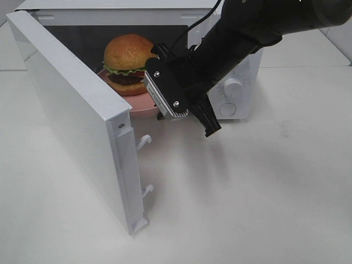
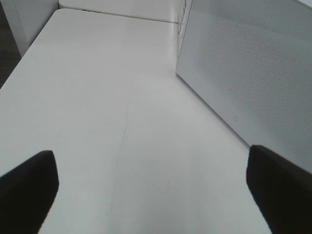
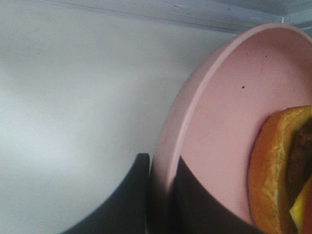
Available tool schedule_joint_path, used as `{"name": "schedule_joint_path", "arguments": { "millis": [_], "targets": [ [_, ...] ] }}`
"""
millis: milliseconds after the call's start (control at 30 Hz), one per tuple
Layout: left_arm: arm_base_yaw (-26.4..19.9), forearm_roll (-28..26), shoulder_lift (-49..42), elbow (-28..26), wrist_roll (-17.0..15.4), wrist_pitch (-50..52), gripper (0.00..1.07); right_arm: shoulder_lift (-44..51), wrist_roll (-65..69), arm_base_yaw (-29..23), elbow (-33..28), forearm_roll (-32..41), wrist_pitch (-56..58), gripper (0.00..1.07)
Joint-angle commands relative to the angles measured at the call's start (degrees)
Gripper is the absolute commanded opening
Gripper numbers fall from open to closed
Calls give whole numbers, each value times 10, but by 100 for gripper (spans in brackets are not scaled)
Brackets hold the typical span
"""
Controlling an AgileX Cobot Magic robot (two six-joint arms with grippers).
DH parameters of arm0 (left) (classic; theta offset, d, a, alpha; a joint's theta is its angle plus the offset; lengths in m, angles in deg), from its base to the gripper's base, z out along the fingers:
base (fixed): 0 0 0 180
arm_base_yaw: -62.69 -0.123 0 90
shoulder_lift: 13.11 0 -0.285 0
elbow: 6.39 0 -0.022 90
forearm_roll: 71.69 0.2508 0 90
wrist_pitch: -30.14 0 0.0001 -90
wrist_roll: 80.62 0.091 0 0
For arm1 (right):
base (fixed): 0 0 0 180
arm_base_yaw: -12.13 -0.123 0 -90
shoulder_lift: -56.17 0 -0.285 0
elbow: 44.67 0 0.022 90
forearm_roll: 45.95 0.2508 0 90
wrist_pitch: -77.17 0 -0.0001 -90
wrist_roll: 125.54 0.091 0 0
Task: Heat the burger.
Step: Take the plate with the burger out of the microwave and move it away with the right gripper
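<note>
Microwave door [image 1: 71,115] wide open — right jaws pinch the pink plate [image 3: 219,122] under the burger [image 1: 127,63]; left jaws spread wide.

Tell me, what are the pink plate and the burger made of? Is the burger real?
The pink plate looks like smooth matte plastic: even colour, soft dull sheen, thin rounded rim, though glazed ceramic is possible. The burger looks like a plastic or foam model: its bun is very glossy and evenly coloured, the lettuce frill neat and stiff. I can't be sure it isn't real.
</note>
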Motion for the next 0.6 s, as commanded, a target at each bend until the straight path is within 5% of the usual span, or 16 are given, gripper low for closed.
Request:
{"name": "schedule_joint_path", "arguments": {
  "millis": [33, 600],
  "targets": [
    [-3, -6, -11, 2, -2, 5, 100, 32, -3, 0, -19, 12, -42, 0],
    [-3, -6, -11, 2, -2, 5, 100, 113, -3, 0, -139, 12, -72, 0]
  ]
}}
